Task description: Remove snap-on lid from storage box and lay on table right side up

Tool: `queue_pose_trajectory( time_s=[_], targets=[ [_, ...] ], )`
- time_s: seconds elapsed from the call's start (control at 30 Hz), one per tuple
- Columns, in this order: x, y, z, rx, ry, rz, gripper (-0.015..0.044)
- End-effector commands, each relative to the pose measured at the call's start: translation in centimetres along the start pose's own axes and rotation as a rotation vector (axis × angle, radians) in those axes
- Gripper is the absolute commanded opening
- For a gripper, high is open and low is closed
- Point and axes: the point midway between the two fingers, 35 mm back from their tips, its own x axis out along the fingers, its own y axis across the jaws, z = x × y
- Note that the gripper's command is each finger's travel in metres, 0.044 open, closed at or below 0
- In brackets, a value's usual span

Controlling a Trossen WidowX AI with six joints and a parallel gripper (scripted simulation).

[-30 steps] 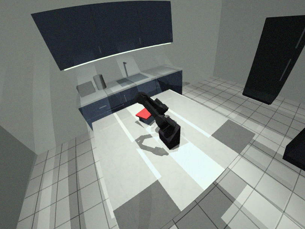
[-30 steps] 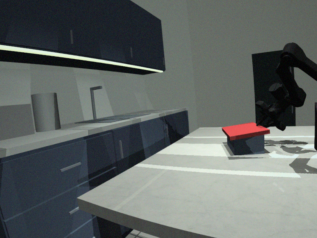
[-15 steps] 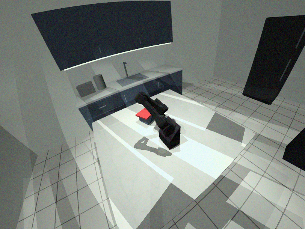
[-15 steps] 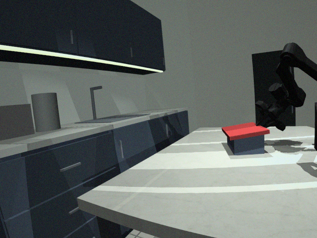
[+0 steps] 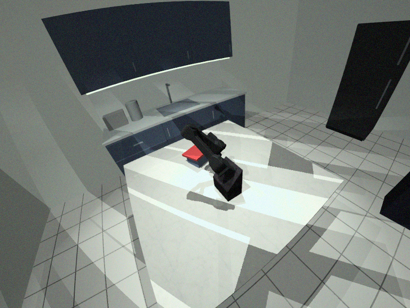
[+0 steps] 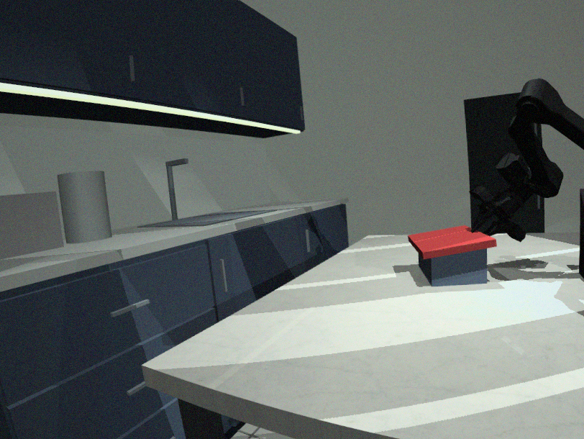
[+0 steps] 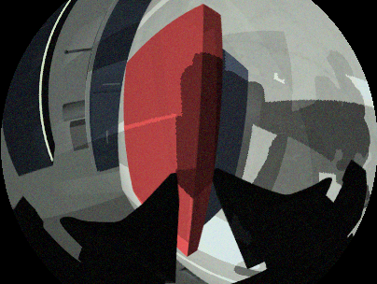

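The red lid is on top of the dark blue storage box, right side up. In the exterior view it tilts slightly, with the side at the gripper a little higher and the far left side low on the box. The box stands upright on the table. My gripper is shut on the lid's near edge, one finger over the top face and one on the underside. In the top view the arm hides the fingers. The inside of the box is hidden.
The pale marble table carries the box and the black arm base. A counter with a sink, a grey cylinder and a grey block stands beyond the table's far edge.
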Motion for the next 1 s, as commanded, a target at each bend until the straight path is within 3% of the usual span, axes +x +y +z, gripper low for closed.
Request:
queue_pose_trajectory(
  time_s=[0.0, 0.73, 0.97],
  targets=[
    [0.22, 0.12, -0.02, -0.004, 0.003, 0.000, 0.0000],
    [0.35, 0.24, 0.00, -0.004, 0.003, 0.000, 0.0000],
    [-0.39, 0.68, 0.06, 0.114, -0.014, 0.020, 0.0000]
  ],
)
